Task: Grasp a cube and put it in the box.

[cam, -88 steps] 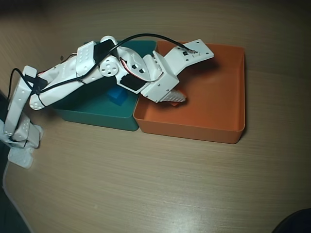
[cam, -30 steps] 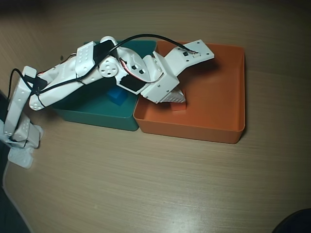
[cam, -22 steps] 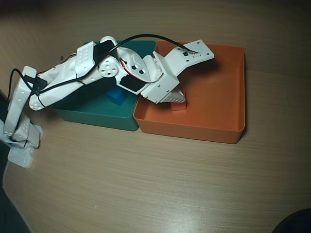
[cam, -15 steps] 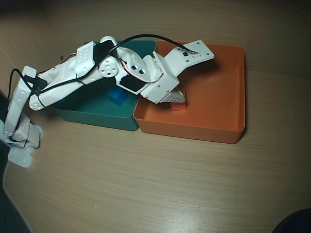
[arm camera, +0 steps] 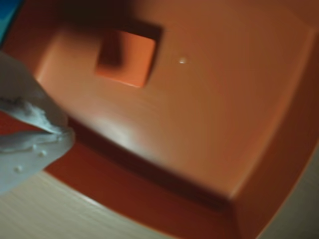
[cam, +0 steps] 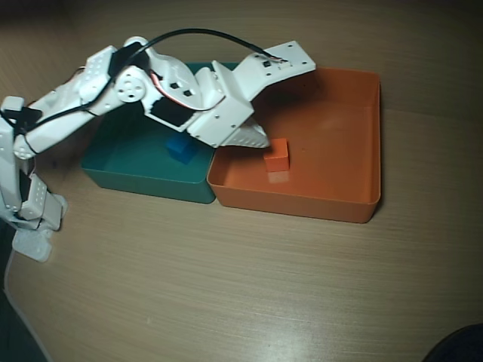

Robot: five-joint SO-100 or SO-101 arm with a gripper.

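Observation:
The small orange cube (cam: 276, 155) lies on the floor of the orange box (cam: 343, 136), near its left front part. In the wrist view the cube (arm camera: 127, 57) rests free on the box floor (arm camera: 209, 124), with a dark shadow around it. My white gripper (cam: 260, 142) hovers over the box's left side, just left of the cube and apart from it. In the wrist view the gripper (arm camera: 66, 132) enters from the left, its two fingertips meet, and nothing is held between them.
A teal-green tray (cam: 136, 166) stands against the box's left wall with a small blue cube (cam: 181, 148) in it, partly under the arm. Its edge shows at the wrist view's top-left corner (arm camera: 7, 15). Both stand on a wooden table (cam: 226, 286).

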